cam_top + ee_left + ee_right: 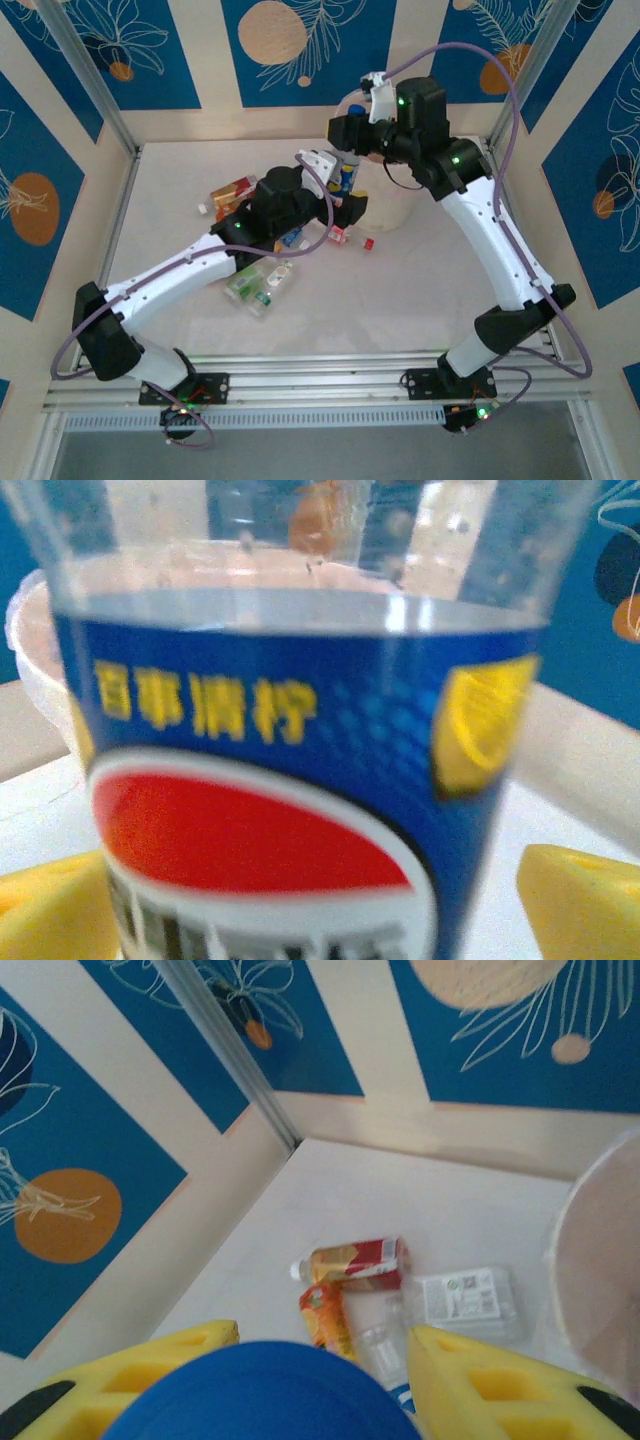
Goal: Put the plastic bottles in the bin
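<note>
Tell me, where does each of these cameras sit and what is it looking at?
Top external: above and behind, looking down on the table; left arm and right arm show.
Left wrist: level, facing the blue-labelled bottle close up; left fingers at the bottom corners.
Right wrist: above, looking down past that bottle's blue cap between right fingers.
Shared: both wrist views catch this bottle and the bin.

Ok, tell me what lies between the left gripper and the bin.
A blue-labelled bottle is there, held up by the right gripper, inside the open left gripper, with the bin behind it. The left wrist view shows this.
</note>
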